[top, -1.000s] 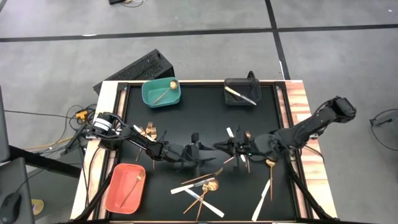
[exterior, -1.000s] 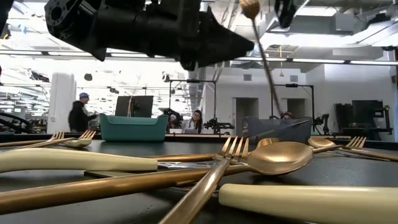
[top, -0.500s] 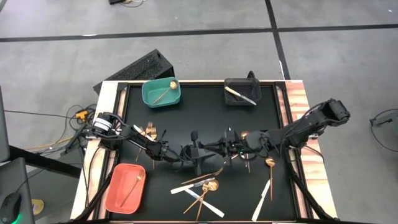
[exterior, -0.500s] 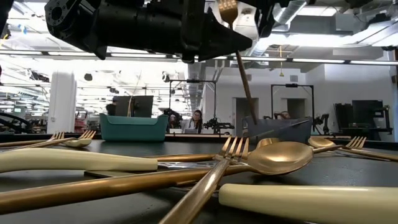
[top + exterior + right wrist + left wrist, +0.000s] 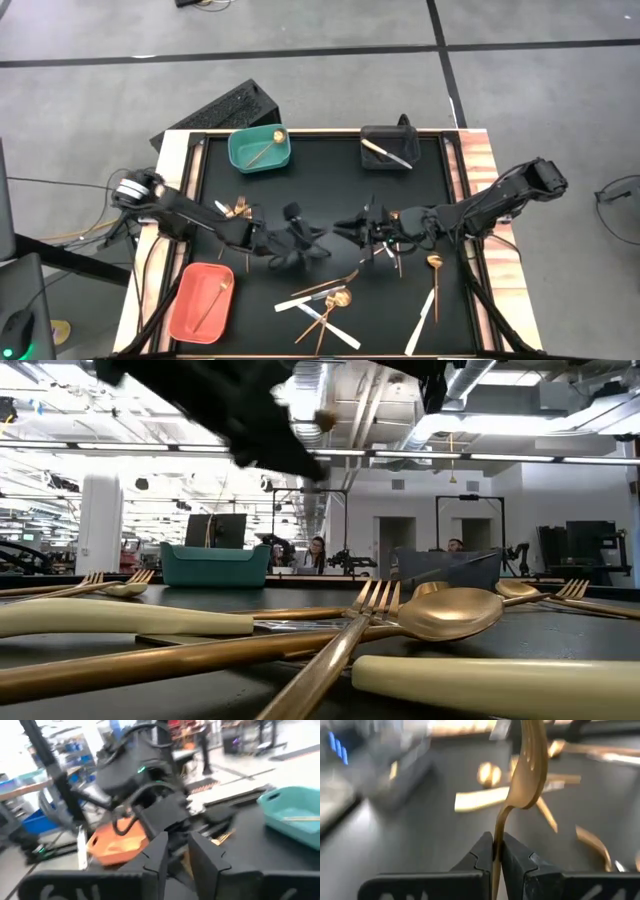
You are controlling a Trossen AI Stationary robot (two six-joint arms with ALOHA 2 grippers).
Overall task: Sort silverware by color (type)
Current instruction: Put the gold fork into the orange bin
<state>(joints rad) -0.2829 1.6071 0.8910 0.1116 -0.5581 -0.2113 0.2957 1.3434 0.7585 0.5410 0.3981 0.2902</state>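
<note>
My left gripper (image 5: pixel 496 847) is shut on a gold fork (image 5: pixel 527 765) held above the middle of the black mat (image 5: pixel 320 180). In the high view the left gripper (image 5: pixel 320 236) points toward the table's right. My right gripper (image 5: pixel 346 223) faces it a short way off, open (image 5: pixel 179 850), with nothing between its fingers. More silverware lies flat on the mat: gold forks (image 5: pixel 238 210), a crossed pile of gold and white pieces (image 5: pixel 325 300), a gold spoon (image 5: pixel 436 265) and a white knife (image 5: pixel 425 318). My left gripper pinches the fork's handle (image 5: pixel 496 827) between its two fingers. The handle runs back along the gap between them. The fingers come from the table's left, slanting a little down. The fork's head stands out past the fingertips, lifted clear of the mat.
A teal bin (image 5: pixel 260 150) with a gold spoon in it stands at the far left. A black bin (image 5: pixel 385 150) with a white knife stands at the far right, and a salmon bin (image 5: pixel 200 300) with a gold piece at the near left. Wooden edges frame the mat.
The right gripper carried the gold fork toward the left gripper, hanging below its fingers. The left gripper took hold of it and the right one let go. The left gripper then drew back toward the table's left, rose and tipped downward with the fork.
</note>
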